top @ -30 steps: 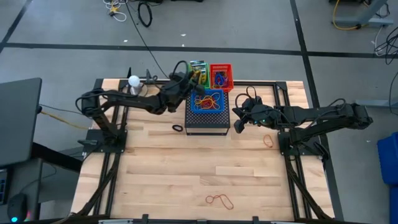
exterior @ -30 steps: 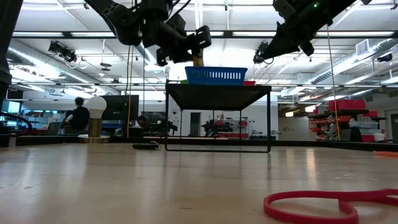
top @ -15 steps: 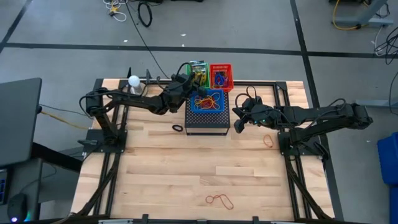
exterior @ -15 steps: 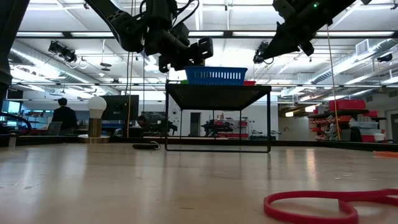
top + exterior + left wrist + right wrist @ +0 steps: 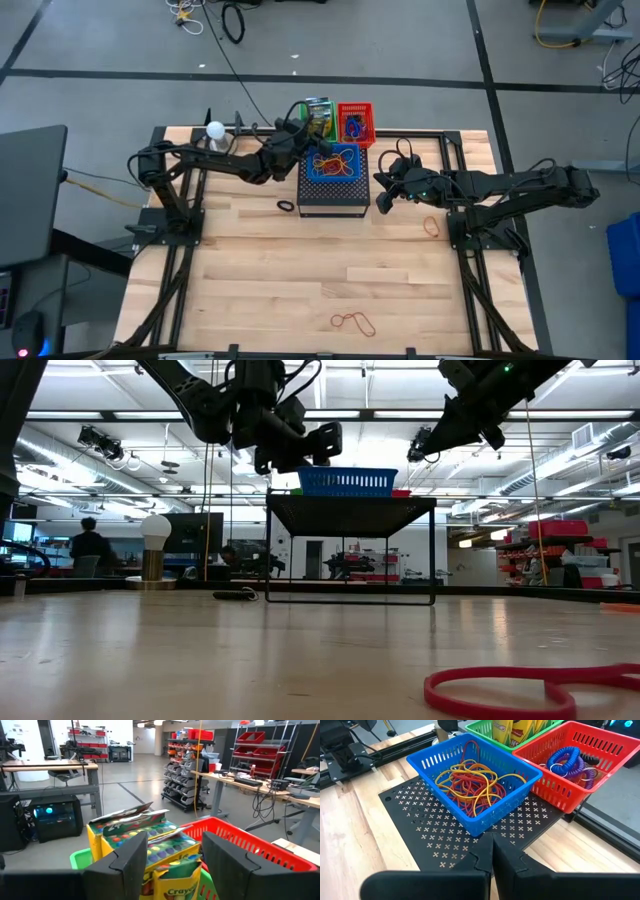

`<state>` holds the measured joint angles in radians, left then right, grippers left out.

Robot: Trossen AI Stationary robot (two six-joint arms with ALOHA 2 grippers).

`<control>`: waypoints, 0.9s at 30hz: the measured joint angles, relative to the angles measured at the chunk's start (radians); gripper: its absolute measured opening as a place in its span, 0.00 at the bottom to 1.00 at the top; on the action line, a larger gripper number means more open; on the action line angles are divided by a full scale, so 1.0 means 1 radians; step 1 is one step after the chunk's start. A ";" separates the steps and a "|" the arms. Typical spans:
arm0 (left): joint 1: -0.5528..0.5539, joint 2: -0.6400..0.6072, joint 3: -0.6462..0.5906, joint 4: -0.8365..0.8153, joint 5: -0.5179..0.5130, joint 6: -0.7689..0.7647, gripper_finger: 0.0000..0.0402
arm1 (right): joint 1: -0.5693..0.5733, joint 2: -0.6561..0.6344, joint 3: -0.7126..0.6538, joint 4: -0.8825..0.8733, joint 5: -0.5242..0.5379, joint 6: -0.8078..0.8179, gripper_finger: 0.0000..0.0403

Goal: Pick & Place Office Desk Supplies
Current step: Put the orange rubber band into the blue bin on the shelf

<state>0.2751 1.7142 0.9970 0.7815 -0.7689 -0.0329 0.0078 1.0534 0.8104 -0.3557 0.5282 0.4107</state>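
A green basket (image 5: 307, 106) at the table's far side holds yellow-green crayon boxes (image 5: 150, 827), standing upright. My left gripper (image 5: 172, 840) hangs level just over them, open, a finger on either side of the front box (image 5: 172, 877); I cannot tell whether they touch it. Beside it stand a red basket (image 5: 580, 750) with coiled rings (image 5: 567, 762) and a blue basket (image 5: 470, 775) of rubber bands (image 5: 472, 782), which rests on the black mesh box (image 5: 332, 195). My right gripper (image 5: 381, 200) is shut, in the air by that box's right side.
On the table lie a black ring (image 5: 287, 206) left of the mesh box, a rubber band (image 5: 432, 226) under the right arm and a twisted red band (image 5: 352, 322) near the front edge. A white bulb (image 5: 215, 130) stands at the far left.
My left gripper has opened over the green basket. The yellow box that showed below its fingers in the low view is now out of sight there.
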 joint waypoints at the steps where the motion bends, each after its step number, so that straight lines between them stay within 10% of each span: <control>1: 0.000 0.000 0.000 0.000 0.000 0.000 0.49 | 0.000 0.000 0.000 0.000 0.000 0.000 0.03; 18: -0.087 -0.229 0.001 -0.127 0.006 0.172 0.47 | 0.000 0.000 0.000 -0.009 -0.039 0.005 0.03; 27: -0.125 -0.418 -0.009 -0.764 0.253 -0.063 0.03 | -0.049 0.000 0.088 -0.445 -0.128 0.282 0.01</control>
<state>0.1506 1.2960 0.9877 0.0178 -0.5162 -0.0963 -0.0410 1.0534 0.8981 -0.8011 0.3997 0.6932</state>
